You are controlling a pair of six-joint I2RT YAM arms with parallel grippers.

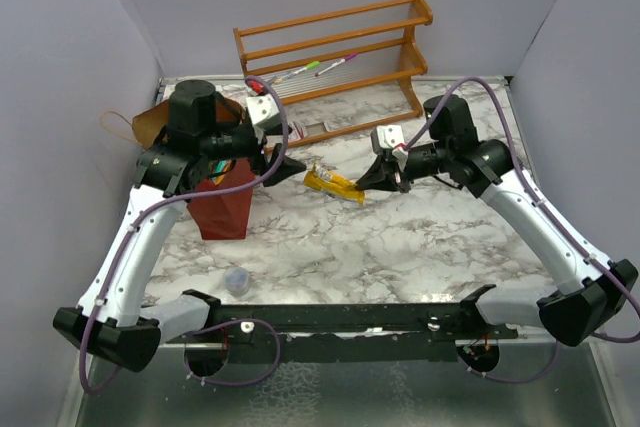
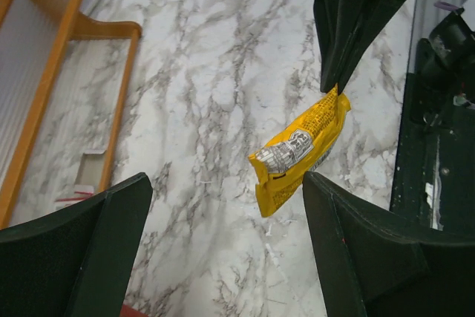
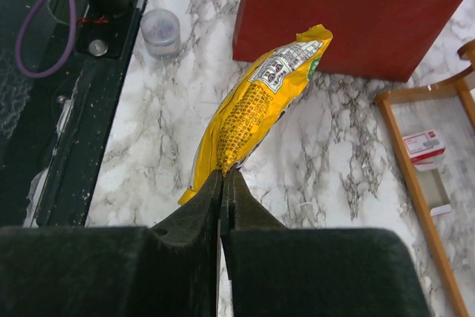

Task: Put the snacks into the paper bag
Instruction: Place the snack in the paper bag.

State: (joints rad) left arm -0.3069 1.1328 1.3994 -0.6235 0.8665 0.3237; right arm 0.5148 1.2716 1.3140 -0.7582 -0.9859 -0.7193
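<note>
Right claw (image 3: 223,176): shut tight, jaws pressed together on the near end of one yellow snack packet (image 3: 256,102). The packet sticks straight out from the tips (printed side up in the right wrist view), its free end pointing toward the paper bag (image 3: 356,12). From above it sits about mid-bench; the free end hangs well above the bench (image 1: 400,247).

Left claw (image 2: 225,178): jaws spread wide, gripping nothing. In the left wrist view the packet's free end lies in the gap near one finger (image 2: 356,243) — contact or not, I cannot tell. The two claws face each other across the packet.

Paper bag: dark red, upright on the left side of the bench, right beneath my left arm, so its mouth is mostly hidden. A brown flap and a thin loop handle show at its far-left edge. The packet is outside it, just beside.

Other items — a small clear cup (image 1: 236,280) near the front edge, below the bag; a wooden rack (image 1: 335,47) at the back wall with marker pens (image 1: 318,67) on its slats.
</note>
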